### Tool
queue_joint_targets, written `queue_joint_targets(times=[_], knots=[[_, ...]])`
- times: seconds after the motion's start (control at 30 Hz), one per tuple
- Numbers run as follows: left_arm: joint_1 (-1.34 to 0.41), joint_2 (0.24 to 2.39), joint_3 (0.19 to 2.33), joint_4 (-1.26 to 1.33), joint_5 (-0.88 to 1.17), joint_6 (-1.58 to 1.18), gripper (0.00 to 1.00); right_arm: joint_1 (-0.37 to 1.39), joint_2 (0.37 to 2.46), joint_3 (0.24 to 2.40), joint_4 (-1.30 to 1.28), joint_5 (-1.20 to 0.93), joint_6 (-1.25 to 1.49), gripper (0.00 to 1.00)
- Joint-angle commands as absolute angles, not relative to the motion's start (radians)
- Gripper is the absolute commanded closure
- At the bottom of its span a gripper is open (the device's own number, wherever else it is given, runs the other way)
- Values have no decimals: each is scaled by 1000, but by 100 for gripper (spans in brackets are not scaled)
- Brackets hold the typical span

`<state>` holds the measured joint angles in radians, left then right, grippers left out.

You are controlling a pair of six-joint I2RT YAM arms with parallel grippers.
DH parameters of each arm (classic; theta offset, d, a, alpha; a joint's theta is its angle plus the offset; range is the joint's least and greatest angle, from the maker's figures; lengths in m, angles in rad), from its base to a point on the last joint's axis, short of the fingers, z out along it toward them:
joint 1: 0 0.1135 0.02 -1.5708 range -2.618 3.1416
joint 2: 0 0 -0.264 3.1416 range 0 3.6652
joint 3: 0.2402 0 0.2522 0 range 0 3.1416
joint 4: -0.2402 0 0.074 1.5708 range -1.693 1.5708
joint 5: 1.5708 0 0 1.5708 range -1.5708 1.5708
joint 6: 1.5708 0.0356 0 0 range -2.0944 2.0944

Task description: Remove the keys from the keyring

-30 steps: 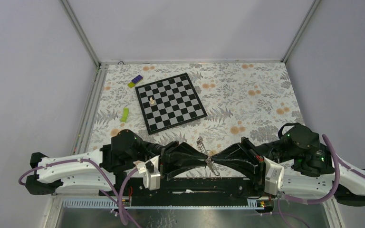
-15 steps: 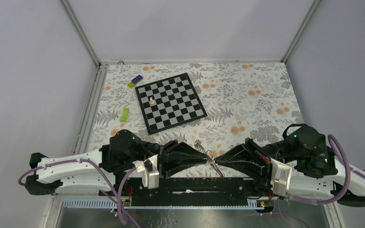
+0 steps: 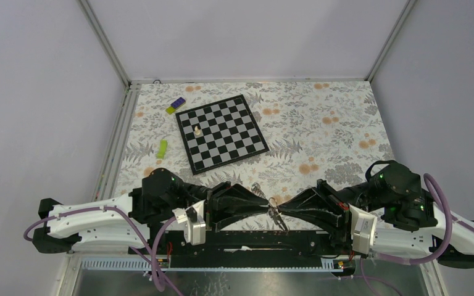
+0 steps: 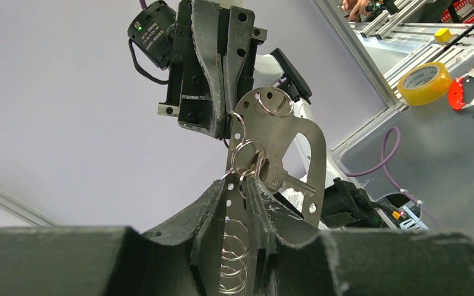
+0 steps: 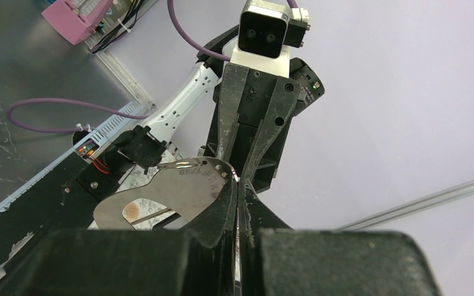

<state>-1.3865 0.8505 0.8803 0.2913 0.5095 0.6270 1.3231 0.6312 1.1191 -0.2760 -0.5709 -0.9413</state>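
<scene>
High over the table's near edge, my two grippers meet tip to tip on a bunch of metal. A flat silvery plate point(image 4: 297, 132) with holes spans the gap. My left gripper point(image 4: 237, 188) is shut on its lower end, with coiled wire rings between the fingers. My right gripper point(image 5: 237, 185) is shut on a thin edge of the same plate point(image 5: 179, 185). The keyring point(image 4: 247, 153), small wire loops, threads a hole in the plate, and a silvery key point(image 4: 281, 179) hangs from it. From above, the bunch point(image 3: 273, 206) sits between the left gripper point(image 3: 265, 203) and the right gripper point(image 3: 282, 209).
A chessboard point(image 3: 222, 131) lies at the back centre with a white chess piece point(image 3: 196, 131) on it. A purple and yellow block point(image 3: 175, 105) and a green piece point(image 3: 162, 148) lie to its left. A black rail point(image 3: 253, 239) runs below the grippers.
My right arm has shifted only slightly to the right and the bunch sits much as before, one end still pointing up and left. Both grippers have kept their hold.
</scene>
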Motion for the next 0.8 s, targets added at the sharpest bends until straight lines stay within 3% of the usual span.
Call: queue_joint_targets(times=[0.0,0.47,0.77], knots=[[-1385,836,900,347,536,612,75,1328,635,1122,-234,-599,-922,100],[-1385,867,936,306,639,613,75,1328,637,1110,-243,-572,-930,100],[-1385,865,930,336,584,616,75,1328,645,1112,-257,-578,-923,100]])
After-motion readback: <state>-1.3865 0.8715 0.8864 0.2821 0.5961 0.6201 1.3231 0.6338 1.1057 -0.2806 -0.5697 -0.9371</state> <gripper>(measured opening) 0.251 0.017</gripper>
